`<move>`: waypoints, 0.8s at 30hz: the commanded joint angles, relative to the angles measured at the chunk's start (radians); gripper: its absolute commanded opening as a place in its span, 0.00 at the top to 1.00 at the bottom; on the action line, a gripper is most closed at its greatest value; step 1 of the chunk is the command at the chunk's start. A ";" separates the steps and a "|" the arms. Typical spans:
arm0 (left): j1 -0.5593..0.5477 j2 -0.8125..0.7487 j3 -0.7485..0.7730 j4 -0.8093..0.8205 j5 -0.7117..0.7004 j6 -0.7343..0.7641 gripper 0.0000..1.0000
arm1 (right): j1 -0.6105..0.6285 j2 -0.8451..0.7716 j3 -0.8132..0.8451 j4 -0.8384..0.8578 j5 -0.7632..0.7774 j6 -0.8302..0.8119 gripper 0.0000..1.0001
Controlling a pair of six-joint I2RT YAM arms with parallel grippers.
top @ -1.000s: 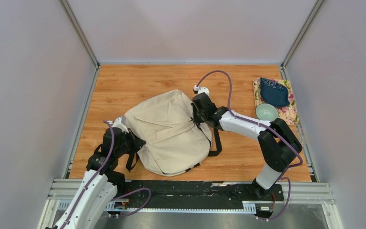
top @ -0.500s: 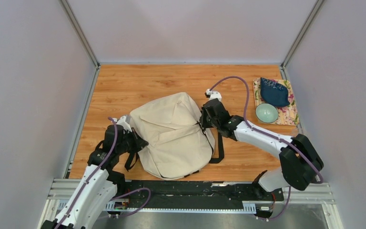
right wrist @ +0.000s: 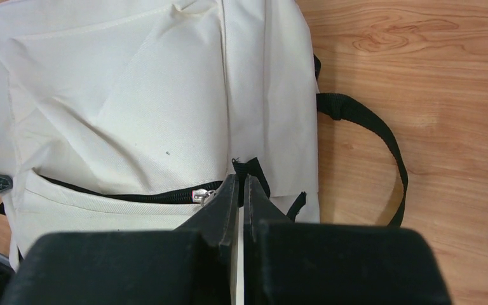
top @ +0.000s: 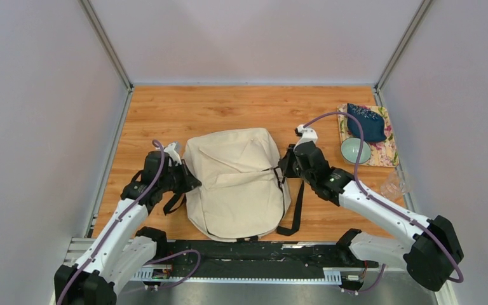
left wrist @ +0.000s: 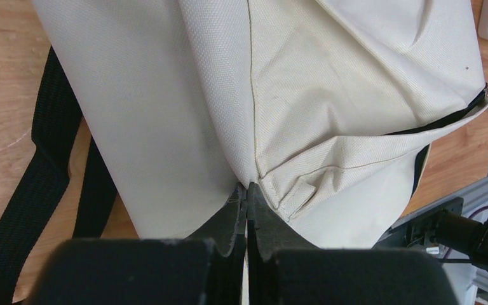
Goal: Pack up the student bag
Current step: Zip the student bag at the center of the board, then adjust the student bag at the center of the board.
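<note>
With the student bag [top: 238, 178] lying flat mid-counter [top: 165, 114] toward the near edge, the left fingers [left wrist: 232, 222] clamped on its left side seam and the right fingers [right wrist: 223, 204] pinched on the black tab [right wrist: 249, 170] beside the zipper [right wrist: 133, 196], both should pull gently and evenly.

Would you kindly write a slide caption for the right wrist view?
Right gripper, jaws shut on the cream canvas backpack beside its black zipper.

We look down from above and behind over the whole counter [top: 165, 108], our wrist views close against the student bag [top: 238, 181] from opposite sides, shared by all three
</note>
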State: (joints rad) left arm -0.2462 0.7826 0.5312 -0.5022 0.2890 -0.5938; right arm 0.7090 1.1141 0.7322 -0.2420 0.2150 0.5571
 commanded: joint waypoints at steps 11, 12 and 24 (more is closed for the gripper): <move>0.044 0.044 0.061 -0.035 -0.002 0.083 0.57 | -0.069 -0.160 -0.027 -0.082 0.100 0.020 0.35; 0.044 0.021 0.056 -0.051 -0.004 0.084 0.51 | -0.071 -0.166 -0.033 -0.085 0.042 0.042 0.34; 0.044 -0.172 -0.124 -0.114 0.087 0.046 0.31 | -0.068 -0.241 -0.278 -0.043 -0.266 0.222 0.32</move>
State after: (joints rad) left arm -0.2077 0.6506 0.4690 -0.5972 0.3168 -0.5316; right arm 0.6376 0.9443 0.5022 -0.3195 0.0467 0.7025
